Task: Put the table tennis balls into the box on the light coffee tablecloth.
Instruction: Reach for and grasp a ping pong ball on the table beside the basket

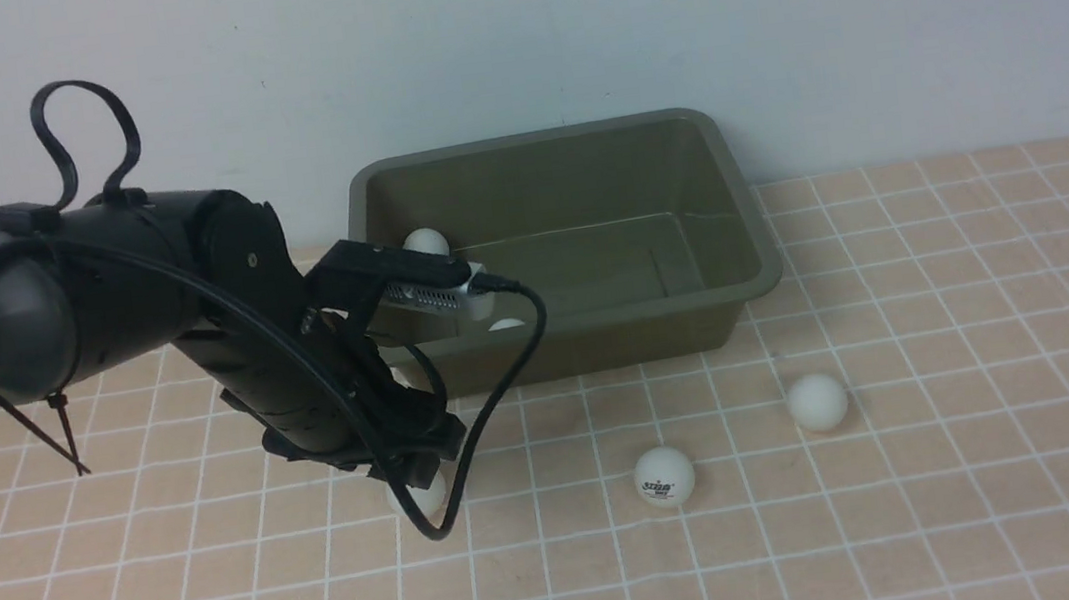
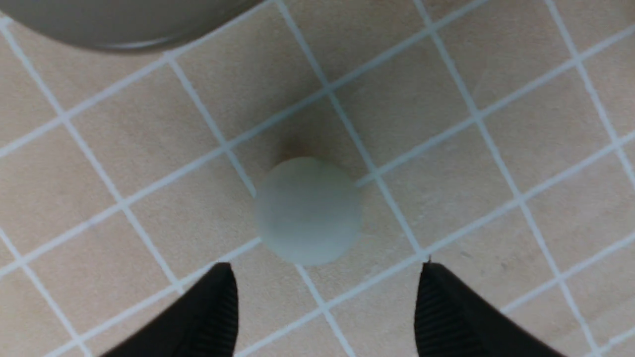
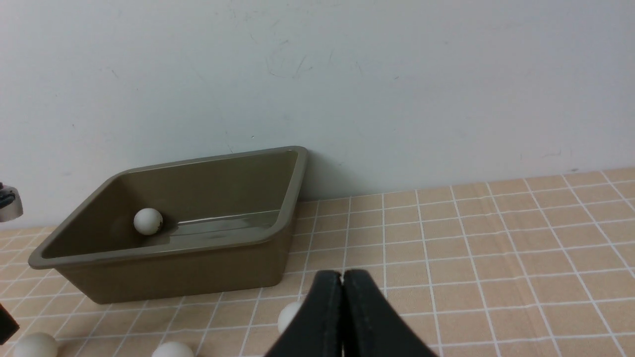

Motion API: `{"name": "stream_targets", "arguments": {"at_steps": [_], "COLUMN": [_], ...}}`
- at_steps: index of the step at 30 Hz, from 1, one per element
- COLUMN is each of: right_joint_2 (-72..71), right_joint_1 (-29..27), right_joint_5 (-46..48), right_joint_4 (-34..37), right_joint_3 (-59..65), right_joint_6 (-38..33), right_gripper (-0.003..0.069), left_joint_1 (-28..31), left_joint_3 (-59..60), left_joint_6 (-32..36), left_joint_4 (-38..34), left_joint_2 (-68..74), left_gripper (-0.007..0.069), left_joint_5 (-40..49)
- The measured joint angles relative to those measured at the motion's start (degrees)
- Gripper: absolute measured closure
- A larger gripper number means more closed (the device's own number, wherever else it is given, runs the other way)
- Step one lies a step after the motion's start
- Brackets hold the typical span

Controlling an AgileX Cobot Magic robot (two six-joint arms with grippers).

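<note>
The olive-green box point(image 1: 748, 215) stands at the back on the light coffee tablecloth point(image 1: 969, 492). One table tennis ball point(image 1: 426, 243) lies inside it, and another point(image 1: 505, 324) peeks out behind my left wrist. Two balls point(image 1: 663, 475) point(image 1: 817, 402) rest on the cloth in front of the box. A third ball point(image 2: 308, 210) lies just ahead of my left gripper point(image 2: 325, 265), which is open, with its black fingertips point(image 2: 218, 302) apart and not touching the ball. My right gripper point(image 3: 342, 275) is shut and empty, high over the cloth to the box's right.
A plain white wall point(image 1: 763, 12) rises directly behind the box. My left arm point(image 1: 92, 300) and its looping cable point(image 1: 497, 415) hang over the box's front left corner. Checked cloth stretches right and forward of the balls.
</note>
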Motion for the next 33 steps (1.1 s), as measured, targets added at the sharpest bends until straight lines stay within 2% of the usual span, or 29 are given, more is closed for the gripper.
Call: {"name": "stream_targets", "arguments": {"at_steps": [10, 16, 17, 19, 22, 24, 27, 31, 32, 33], "right_joint_2": [0.0, 0.0, 0.0, 0.0, 0.0, 0.0, 0.0, 0.0, 0.0, 0.0], "right_joint_1": [0.0, 0.0, 0.0, 0.0, 0.0, 0.0, 0.0, 0.0, 0.0, 0.0], "right_joint_5": [0.0, 0.0, 0.0, 0.0, 0.0, 0.0, 0.0, 0.0, 0.0, 0.0], "right_joint_4": [0.0, 0.12, 0.12, 0.12, 0.07, 0.07, 0.07, -0.03, -0.03, -0.09], "right_joint_3": [0.0, 0.0, 0.0, 0.0, 0.0, 0.0, 0.0, 0.0, 0.0, 0.0], "right_joint_6": [0.0, 0.0, 0.0, 0.0, 0.0, 0.0, 0.0, 0.0, 0.0, 0.0], "right_gripper": [0.0671, 0.0671, 0.0671, 0.0671, 0.0671, 0.0671, 0.0671, 0.0671, 0.0671, 0.0671], "left_joint_1": [-0.29, -1.03, -1.17, -1.36, -1.42, -1.46, -1.89, -2.05, -1.98, -1.7], "left_joint_3": [0.0, 0.0, 0.0, 0.0, 0.0, -0.23, -3.33, -8.06, -8.06, -9.62], "left_joint_6": [-1.32, 2.28, 2.61, 3.01, 3.48, 5.63, 16.21, 30.6, 31.15, 34.6], "left_joint_4": [0.34, -1.9, -2.13, -2.8, -4.32, -6.7, -15.71, -28.92, -29.44, -32.99], "left_joint_2": [6.18, 9.47, 9.62, 9.72, 8.98, 7.53, 2.6, -1.11, -1.12, -1.05], "left_gripper": [0.0228, 0.023, 0.0238, 0.03, 0.0309, 0.0309, 0.0309, 0.0309, 0.0309, 0.0309], "left_joint_5": [-4.43, -7.96, -8.15, -8.19, -6.64, -4.0, 0.03, 0.52, 0.52, -0.03]}}
